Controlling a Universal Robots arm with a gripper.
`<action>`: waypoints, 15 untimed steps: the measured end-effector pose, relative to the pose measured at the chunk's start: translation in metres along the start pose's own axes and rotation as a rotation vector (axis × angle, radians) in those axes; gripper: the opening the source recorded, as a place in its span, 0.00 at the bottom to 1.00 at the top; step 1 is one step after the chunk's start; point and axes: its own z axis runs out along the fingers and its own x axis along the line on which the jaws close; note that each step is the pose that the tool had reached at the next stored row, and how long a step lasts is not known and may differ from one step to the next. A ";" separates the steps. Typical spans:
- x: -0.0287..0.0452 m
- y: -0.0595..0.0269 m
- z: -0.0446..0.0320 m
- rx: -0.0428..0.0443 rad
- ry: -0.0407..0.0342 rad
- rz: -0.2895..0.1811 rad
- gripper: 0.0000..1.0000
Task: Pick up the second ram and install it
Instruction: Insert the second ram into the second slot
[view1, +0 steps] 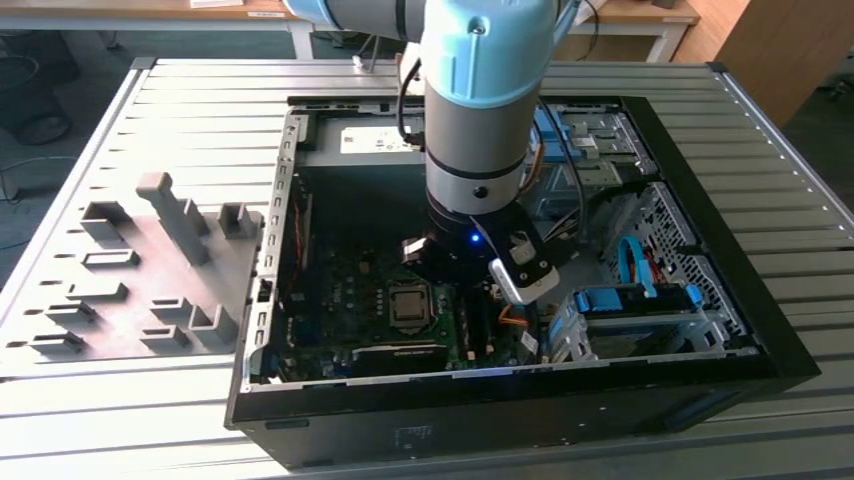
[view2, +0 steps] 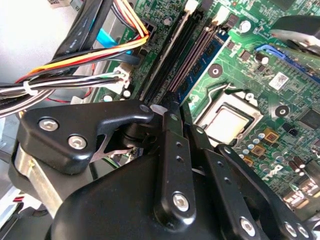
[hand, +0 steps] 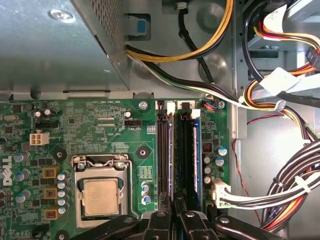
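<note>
While the black 2-finger gripper (view1: 447, 268) hangs inside the open black metal computer case (view1: 747, 330), its fingers (hand: 159, 222) are clenched on the second ram (hand: 172, 160). This thin dark blue-green memory stick stands on edge in a black slot of the green motherboard (hand: 100, 120), just beside the square silver processor (hand: 101, 196), toward the exterior view's right.

Gripper (view2: 172, 117) linkage: showing matt black metal, bright steel screws. Motherboard (hand: 100, 130): showing glossy green laminate. Processor (hand: 101, 196) lid: gleaming brushed metal. Case (view1: 694, 375) shell: looking matt black. Table (view1: 200, 90): showing ribbed pale metal. Holder blocks (view1: 160, 260): looking matt grey plastic.
</note>
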 end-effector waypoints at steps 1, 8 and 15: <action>0.0000 0.0004 0.0002 -0.0003 -0.0001 -0.001 0.14; 0.0001 0.0032 0.0003 -0.0007 0.0000 -0.007 0.14; 0.0001 0.0033 0.0003 -0.0008 -0.0001 -0.008 0.14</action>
